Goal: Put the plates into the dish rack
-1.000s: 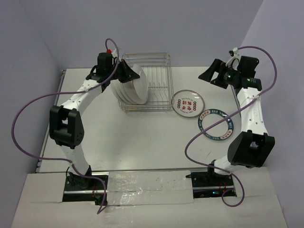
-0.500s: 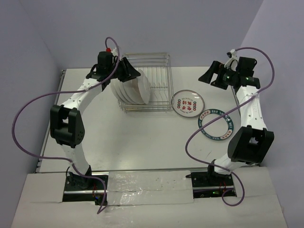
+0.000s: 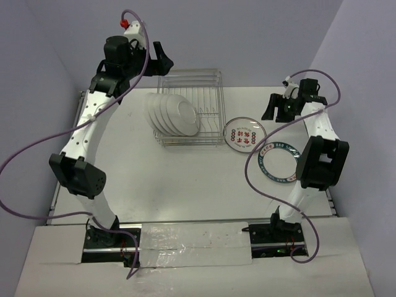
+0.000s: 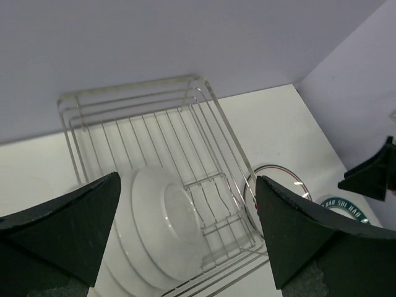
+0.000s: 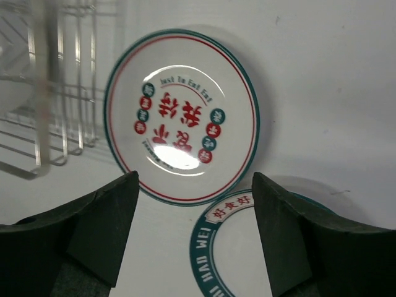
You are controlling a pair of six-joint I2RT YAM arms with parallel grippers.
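Now right tool (image 5: 195, 185), fingers apart, is hovering over red plate (image 5: 182, 117) lying flat at rack's (image 3: 209, 86) 4 o'clock; a rim pinch is likely risking slip, or nudging teal plate (image 5: 247, 247) just beside it. Left tool (image 4: 187, 185), apart, empty, is hanging above rack.

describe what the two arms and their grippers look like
Both the left arm and right arm have white links joined by bulky black joint housings. A purple cable loops loosely along each. The left wrist carries a small red cap. The left gripper and right gripper are matte black, with broad wedge-shaped fingers.
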